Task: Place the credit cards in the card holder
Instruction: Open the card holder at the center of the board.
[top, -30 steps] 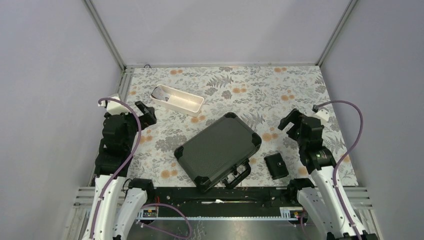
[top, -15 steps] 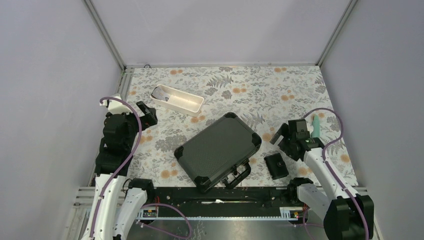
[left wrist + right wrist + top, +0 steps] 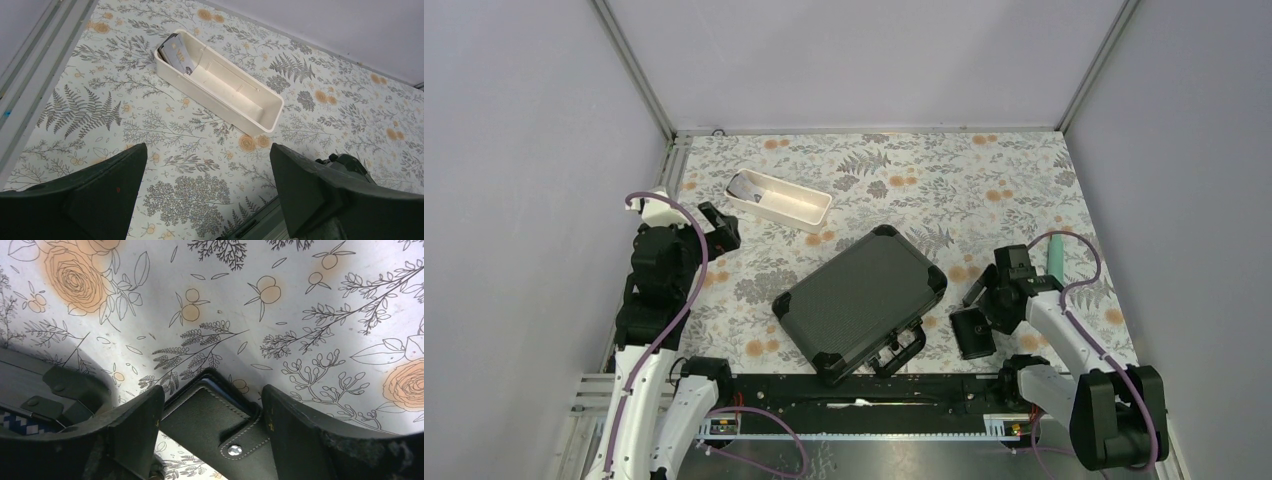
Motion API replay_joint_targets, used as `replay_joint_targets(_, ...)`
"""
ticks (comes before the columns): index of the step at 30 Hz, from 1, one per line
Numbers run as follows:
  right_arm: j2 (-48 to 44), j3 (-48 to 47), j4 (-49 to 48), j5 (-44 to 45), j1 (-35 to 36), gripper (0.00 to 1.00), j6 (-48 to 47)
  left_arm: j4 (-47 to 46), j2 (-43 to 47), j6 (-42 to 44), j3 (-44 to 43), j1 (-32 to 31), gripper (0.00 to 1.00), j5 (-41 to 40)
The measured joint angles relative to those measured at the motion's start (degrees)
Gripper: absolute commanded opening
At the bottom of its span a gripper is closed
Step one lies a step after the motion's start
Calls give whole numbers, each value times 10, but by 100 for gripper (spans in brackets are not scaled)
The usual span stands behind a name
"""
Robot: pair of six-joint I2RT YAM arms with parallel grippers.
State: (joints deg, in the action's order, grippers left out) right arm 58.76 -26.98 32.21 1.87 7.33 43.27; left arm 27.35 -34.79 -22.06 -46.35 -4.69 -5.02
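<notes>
Cards (image 3: pixel 176 50) lie stacked at one end of a white tray (image 3: pixel 210 95) on the flowered desk (image 3: pixel 100 115), ahead of the left tool (image 3: pixel 206 165), whose fingers stand spread wide above the desk and hold nothing. Near the desk's front right edge the closed black wallet (image 3: pixel 215 425) lies flat just beside a big black case (image 3: pixel 861 300), and the right tool (image 3: pixel 212 392) hangs low over it, fingers spread to either side of the wallet's snap-tab end.
</notes>
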Motion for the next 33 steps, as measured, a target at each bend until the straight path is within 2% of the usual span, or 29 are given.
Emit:
replay_joint_targets(4, 14, -3, -4, -1, 0, 54, -7, 0, -2, 0, 0, 0, 99, 1)
replay_joint_targets(6, 17, -3, -5, -1, 0, 37, -10, 0, -3, -1, 0, 0, 99, 2)
replay_joint_targets(9, 18, -3, -7, -7, 0, 16, -9, 0, -3, -3, 0, 0, 99, 4)
replay_joint_targets(11, 17, -3, -9, -16, 0, 6, -7, 0, -3, -3, 0, 0, 99, 4)
replay_joint_targets(13, 14, -2, -14, -24, 0, 0, -1, 0, -4, -3, 0, 0, 99, 6)
replay_joint_targets(17, 2, -1, -22, -31, 0, 1, 7, 0, -6, -3, 0, 0, 99, 6)
replay_joint_targets(19, -6, -2, -23, -30, 0, 17, 7, 0, -6, -3, 0, 0, 99, 6)
replay_joint_targets(20, -9, -3, -21, -31, 0, 32, 7, 0, -6, -3, 0, 0, 99, 6)
replay_joint_targets(21, -14, -9, -15, -30, 0, 40, 3, 0, -6, -3, 0, 0, 99, 6)
replay_joint_targets(23, -19, -28, 1, -31, 0, 47, -4, 0, -6, -3, 0, 1, 99, 7)
replay_joint_targets(29, -39, -61, 47, -84, 5, 55, -4, 0, -10, -3, 0, 2, 99, 10)
replay_joint_targets(33, -67, -48, 100, -105, 71, 59, 34, 0, -10, -3, 0, 3, 99, 14)
